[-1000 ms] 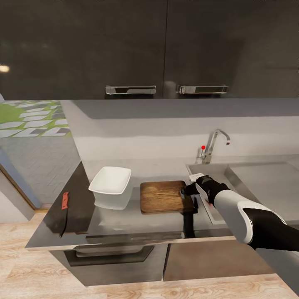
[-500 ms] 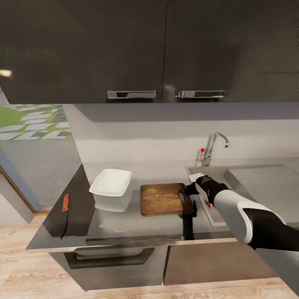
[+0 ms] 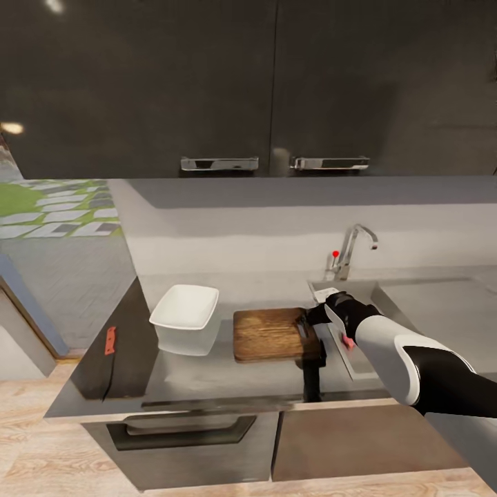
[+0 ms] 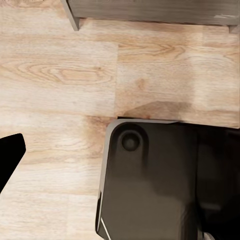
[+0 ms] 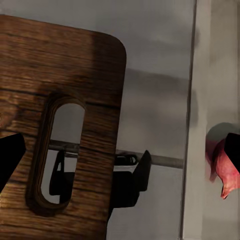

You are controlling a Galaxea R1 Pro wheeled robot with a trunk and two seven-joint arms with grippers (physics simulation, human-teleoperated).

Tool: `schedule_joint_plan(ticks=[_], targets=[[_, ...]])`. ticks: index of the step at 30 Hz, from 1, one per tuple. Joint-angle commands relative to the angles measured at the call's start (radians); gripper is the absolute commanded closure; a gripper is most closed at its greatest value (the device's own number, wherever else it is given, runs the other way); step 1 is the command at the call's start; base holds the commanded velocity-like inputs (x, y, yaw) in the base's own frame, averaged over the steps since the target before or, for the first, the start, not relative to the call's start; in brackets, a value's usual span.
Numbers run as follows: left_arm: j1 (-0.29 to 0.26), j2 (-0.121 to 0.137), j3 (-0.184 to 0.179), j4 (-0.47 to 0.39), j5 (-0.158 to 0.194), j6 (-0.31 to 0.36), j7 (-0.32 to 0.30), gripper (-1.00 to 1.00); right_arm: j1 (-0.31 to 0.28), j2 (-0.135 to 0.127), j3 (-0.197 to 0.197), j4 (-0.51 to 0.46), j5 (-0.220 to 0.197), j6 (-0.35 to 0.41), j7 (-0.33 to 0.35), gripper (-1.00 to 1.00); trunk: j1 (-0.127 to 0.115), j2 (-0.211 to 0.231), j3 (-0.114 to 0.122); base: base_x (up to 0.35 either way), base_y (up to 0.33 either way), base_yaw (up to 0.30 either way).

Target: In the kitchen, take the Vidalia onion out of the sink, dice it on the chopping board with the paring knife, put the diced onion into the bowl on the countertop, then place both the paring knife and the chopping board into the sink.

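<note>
Sink [image 3: 359,293] first: the grey steel basin is set into the counter [image 3: 228,369] at the right, with a chrome faucet [image 3: 352,250] and its small red knob [image 3: 336,254] behind it. Inside the basin lies the Vidalia onion [image 3: 348,342], a pink bulb against the wall nearest the board; the right wrist view shows it too [image 5: 226,170], pointed tip visible, just past the basin's rim.

The bowl [image 3: 185,312] stands on the counter left of the chopping board [image 3: 270,333], just beside it, and its white inside holds nothing. The chopping board lies flat between bowl and sink, its handle slot [image 5: 59,150] toward the sink, with nothing on it.

The paring knife [image 3: 108,352] lies well apart from the rest, on the dark left end of the counter, red-orange handle toward the wall.

The right gripper [image 3: 309,324] hangs over the counter strip between board and basin, its fingers spread wide and holding nothing. Of the left gripper, a dark finger [image 4: 9,155] shows over the wooden floor [image 4: 60,75]; I cannot tell how its fingers stand.
</note>
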Motion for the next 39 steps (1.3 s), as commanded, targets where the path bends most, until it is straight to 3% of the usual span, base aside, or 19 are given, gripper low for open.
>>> schedule_joint_plan(ticks=[1,24,39], targets=[[0.0,-0.001,0.003,-0.001,0.003,-0.001,-0.004,-1.0,0.0,0.0,-0.008,-0.002,0.011,0.006,0.005,-1.0,0.001,-0.002,0.0,0.0,0.0,0.0],[0.001,-0.001,0.003,0.0,0.003,-0.001,-0.004,-1.0,0.0,0.003,-0.007,-0.002,0.011,0.004,0.005,-1.0,0.001,-0.002,0.036,-0.007,0.0,0.0],[0.0,-0.001,0.003,0.0,0.003,-0.001,-0.004,-1.0,0.0,0.003,-0.007,-0.002,0.011,0.004,0.005,-1.0,0.001,-0.002,0.06,-0.292,0.0,0.0]])
